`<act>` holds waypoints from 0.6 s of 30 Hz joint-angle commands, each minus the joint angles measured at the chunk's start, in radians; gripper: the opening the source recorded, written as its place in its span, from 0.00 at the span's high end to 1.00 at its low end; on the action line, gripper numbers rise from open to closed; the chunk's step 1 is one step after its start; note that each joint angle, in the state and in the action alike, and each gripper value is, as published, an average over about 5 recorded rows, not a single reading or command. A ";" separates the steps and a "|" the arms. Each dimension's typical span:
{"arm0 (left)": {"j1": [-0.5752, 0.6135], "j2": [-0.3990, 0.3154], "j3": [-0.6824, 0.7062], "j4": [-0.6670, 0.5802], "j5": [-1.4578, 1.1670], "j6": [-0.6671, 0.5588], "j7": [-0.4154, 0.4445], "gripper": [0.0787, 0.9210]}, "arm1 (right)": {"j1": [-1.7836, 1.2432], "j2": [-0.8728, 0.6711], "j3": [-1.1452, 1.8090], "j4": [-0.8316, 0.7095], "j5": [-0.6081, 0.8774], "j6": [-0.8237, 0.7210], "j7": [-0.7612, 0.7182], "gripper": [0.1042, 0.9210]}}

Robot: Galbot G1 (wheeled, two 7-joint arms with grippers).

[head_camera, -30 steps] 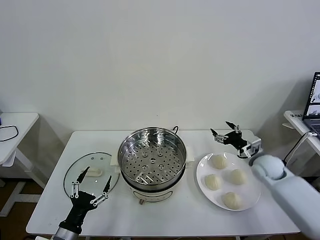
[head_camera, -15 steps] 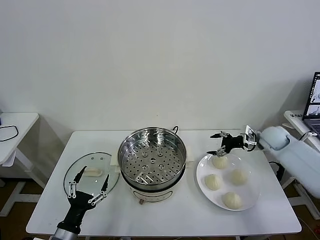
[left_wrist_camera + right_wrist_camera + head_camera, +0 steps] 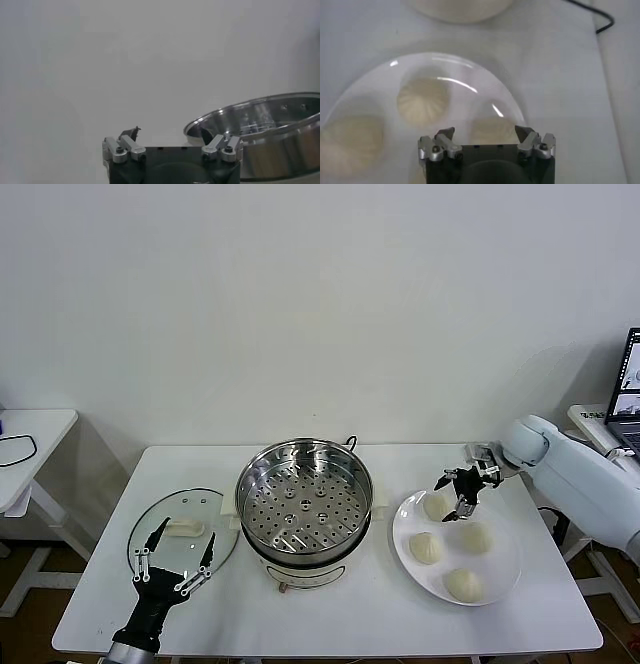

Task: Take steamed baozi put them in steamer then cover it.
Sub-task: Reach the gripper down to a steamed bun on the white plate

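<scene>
Several cream-white pleated baozi [image 3: 427,547] lie on a white plate [image 3: 503,570] right of the steamer [image 3: 305,504], a shiny steel pot with a perforated floor and nothing inside. My right gripper [image 3: 452,499] hangs open, pointing down just above the rear-left baozi [image 3: 435,507], not touching it. In the right wrist view that baozi [image 3: 490,129] lies between the open fingertips of the right gripper [image 3: 484,134], with another baozi [image 3: 424,101] beyond. The glass cover [image 3: 170,554] lies flat on the table left of the steamer. My left gripper [image 3: 185,536] hovers open over it, empty.
A black cable [image 3: 350,442] runs behind the steamer. A laptop [image 3: 628,389] stands on a side table at the far right and another white table [image 3: 30,434] at the far left. In the left wrist view the steamer [image 3: 265,130] rises beside the left gripper [image 3: 172,145].
My right gripper has swung from behind the plate to point down over the rear-left baozi, staying open. The left gripper has barely shifted over the cover.
</scene>
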 commanded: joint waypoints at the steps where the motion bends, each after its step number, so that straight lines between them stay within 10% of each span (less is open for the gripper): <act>1: -0.001 -0.001 0.000 0.003 0.000 -0.001 -0.002 0.12 | 0.036 0.057 -0.043 -0.058 -0.100 0.009 -0.007 0.12; 18: -0.005 0.002 0.000 0.014 -0.006 -0.007 -0.005 0.12 | 0.017 0.096 -0.049 -0.085 -0.151 0.024 0.026 0.13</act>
